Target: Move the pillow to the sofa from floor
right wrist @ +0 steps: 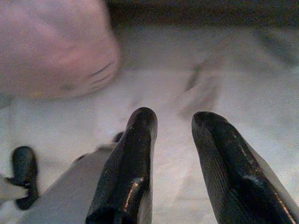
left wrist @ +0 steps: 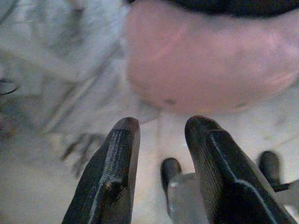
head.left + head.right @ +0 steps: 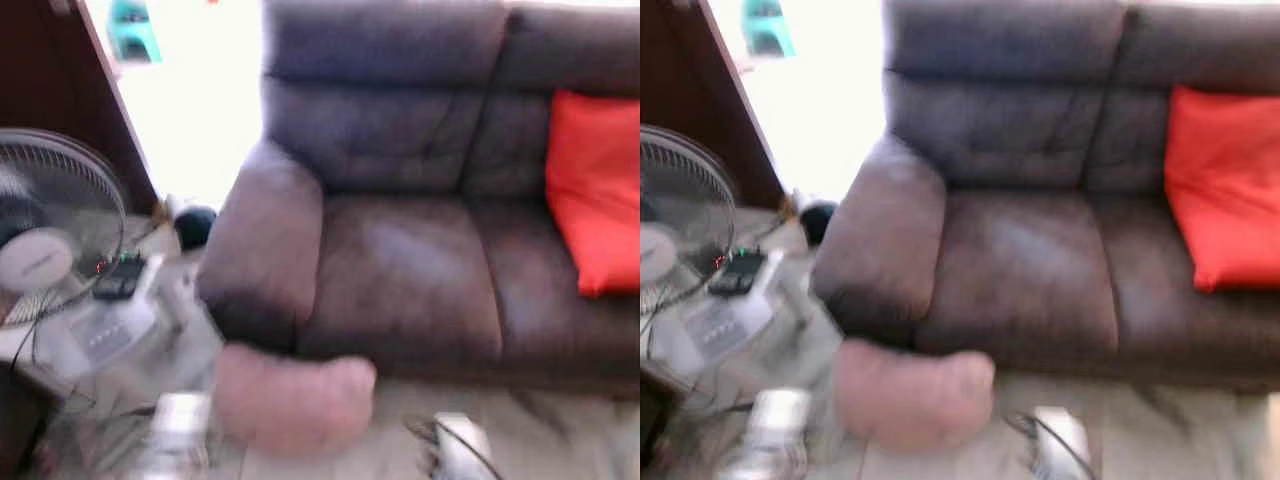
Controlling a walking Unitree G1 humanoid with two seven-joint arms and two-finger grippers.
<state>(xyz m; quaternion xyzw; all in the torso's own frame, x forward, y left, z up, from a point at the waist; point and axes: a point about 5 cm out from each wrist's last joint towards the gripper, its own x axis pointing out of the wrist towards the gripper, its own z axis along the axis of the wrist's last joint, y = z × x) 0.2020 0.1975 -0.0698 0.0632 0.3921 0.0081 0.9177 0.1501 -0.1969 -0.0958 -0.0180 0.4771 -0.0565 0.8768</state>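
Pillow [image 3: 293,400], pink, lies on the pale floor [image 1: 196,84] right against the front of the dark sofa [image 3: 400,270], below its armrest. Left gripper [image 2: 159,128] hovers over the floor with its fingers parted and empty, the pillow just beyond their tips. Right gripper [image 1: 173,119] is likewise spread and holding nothing, the pillow ahead of its fingers and off to one side.
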